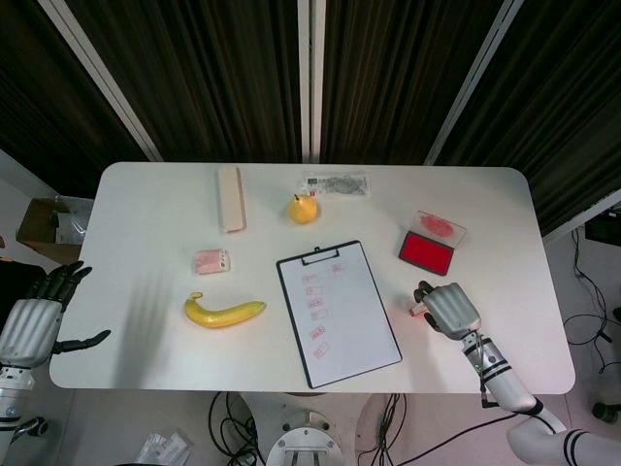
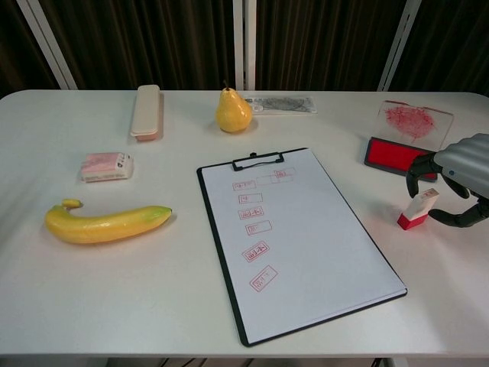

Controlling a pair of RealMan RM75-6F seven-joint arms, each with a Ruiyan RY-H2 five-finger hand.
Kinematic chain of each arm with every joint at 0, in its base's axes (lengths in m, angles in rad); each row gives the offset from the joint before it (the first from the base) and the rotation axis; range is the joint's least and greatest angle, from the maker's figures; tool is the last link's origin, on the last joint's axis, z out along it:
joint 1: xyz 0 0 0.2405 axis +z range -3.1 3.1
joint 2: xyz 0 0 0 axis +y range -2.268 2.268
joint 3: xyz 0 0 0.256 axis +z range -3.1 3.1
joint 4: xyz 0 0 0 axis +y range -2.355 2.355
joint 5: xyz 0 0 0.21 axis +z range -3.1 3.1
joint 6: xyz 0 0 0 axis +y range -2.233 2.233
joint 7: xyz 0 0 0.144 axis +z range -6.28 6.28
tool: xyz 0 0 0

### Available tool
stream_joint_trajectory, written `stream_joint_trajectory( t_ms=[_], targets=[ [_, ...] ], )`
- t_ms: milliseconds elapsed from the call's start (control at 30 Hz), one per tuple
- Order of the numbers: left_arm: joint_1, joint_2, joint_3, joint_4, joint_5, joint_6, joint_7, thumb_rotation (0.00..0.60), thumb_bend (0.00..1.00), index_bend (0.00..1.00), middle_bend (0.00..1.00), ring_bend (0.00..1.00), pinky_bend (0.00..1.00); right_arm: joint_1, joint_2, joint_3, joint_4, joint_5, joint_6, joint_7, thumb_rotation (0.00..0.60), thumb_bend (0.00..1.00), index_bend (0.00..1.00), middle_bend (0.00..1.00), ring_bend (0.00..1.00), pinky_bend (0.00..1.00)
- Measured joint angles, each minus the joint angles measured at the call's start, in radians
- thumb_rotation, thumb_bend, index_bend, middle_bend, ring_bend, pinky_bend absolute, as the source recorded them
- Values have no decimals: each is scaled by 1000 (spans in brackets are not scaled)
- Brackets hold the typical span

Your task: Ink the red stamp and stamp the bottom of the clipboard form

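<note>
The red stamp (image 2: 418, 209), with a red base and white top, stands on the table right of the clipboard (image 2: 306, 245). My right hand (image 2: 458, 176) hovers just over and behind it, fingers arched above its top and thumb apart below; no grip shows. In the head view that hand (image 1: 450, 309) covers most of the stamp (image 1: 418, 312). The open red ink pad (image 2: 391, 155) lies beyond it with its stained clear lid (image 2: 413, 121) tipped back. The form on the clipboard (image 1: 340, 316) carries several red marks down its left side. My left hand (image 1: 34, 320) hangs open off the table's left edge.
A banana (image 2: 107, 223) and a pink packet (image 2: 106, 166) lie left of the clipboard. A beige case (image 2: 146, 112), a pear (image 2: 232, 112) and a plastic bag (image 2: 281, 104) sit along the back. A cardboard box (image 1: 53, 225) stands on the floor at left.
</note>
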State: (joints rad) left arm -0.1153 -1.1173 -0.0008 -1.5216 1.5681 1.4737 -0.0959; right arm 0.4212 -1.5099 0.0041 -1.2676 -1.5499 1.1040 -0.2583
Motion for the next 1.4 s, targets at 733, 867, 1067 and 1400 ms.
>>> stream_joint_trajectory(
  t_ms=[733,867,1067,1400],
  targets=[
    [3,-5,1,18,-2,1,-17,399,93,114,81,87,183,9,-18,-2,10,14,8,-24,600,304,613,472,667,881],
    [3,-7,1,20,-1,2,-20,399,93,114,81,87,183,10,-18,-3,14,14,11,-20,600,329,636,496,667,881],
    [5,-5,2,23,-1,5,-26,401,93,114,81,88,183,14,-2,8,2,19,17,-2,600,354,646,518,667,881],
    [5,-6,3,27,1,3,-35,401,93,114,81,87,183,54,87,91,-48,97,-17,41,600,371,669,546,668,881]
  ],
)
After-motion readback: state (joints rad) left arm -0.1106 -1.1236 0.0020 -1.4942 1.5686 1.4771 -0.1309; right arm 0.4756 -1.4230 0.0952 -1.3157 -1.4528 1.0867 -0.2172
